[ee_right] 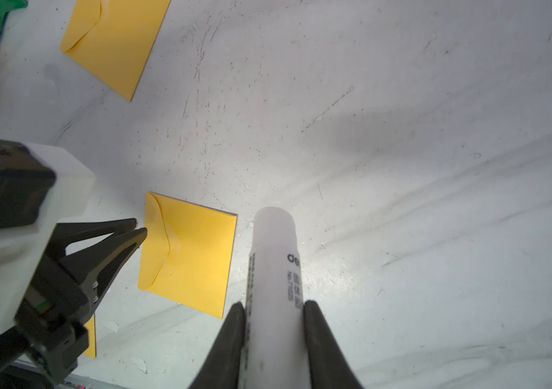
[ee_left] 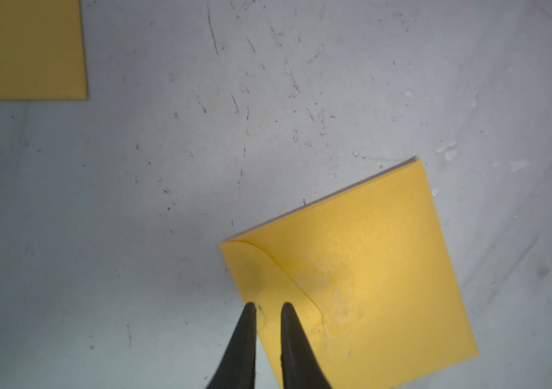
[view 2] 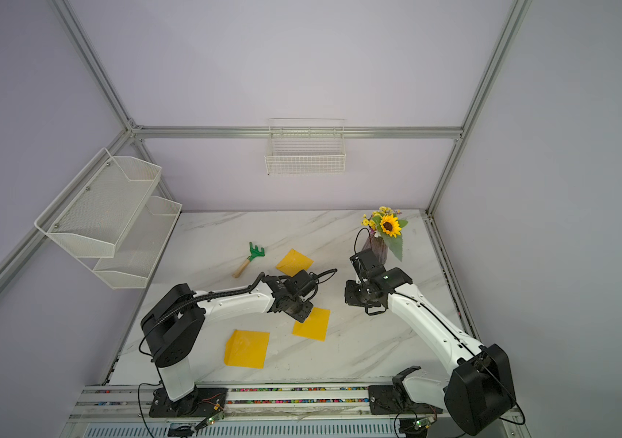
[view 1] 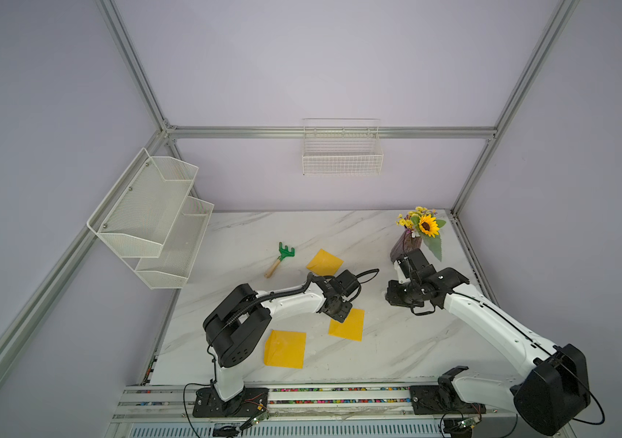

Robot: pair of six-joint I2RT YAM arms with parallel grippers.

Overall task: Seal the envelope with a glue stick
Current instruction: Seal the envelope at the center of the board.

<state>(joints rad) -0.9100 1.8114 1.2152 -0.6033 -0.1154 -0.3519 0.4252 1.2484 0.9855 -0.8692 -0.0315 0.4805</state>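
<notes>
Right of the middle envelope (ee_left: 352, 269), I am gripping the glue stick (ee_right: 274, 242) tightly in my right gripper (ee_right: 274, 303). My left gripper (ee_left: 268, 304) is hovering at the flap corner with its jaws narrowly apart, and I cannot tell whether it is pinching anything.

Two arms, one build, we note.

- Left arm (view 1: 290, 305): glossy white link shells with small dark screws. It has bulky black joint housings (view 1: 241, 337), and a black corrugated conduit (view 1: 271, 294) runs along the top.
- Right arm (view 1: 484, 326): the same white and black, with a thin black cable (view 1: 506, 320) running along the shell.
- Black base plates (view 1: 211, 404), with red wires and small green boards (view 1: 262, 417) beside them.
- Left tool (ee_left: 268, 304) and right tool (ee_right: 273, 303): matte black fingers tapering to rounded tips.
- In the right wrist view, we see a white block (ee_right: 69, 182) and a black box behind the left tool's fingers.
</notes>
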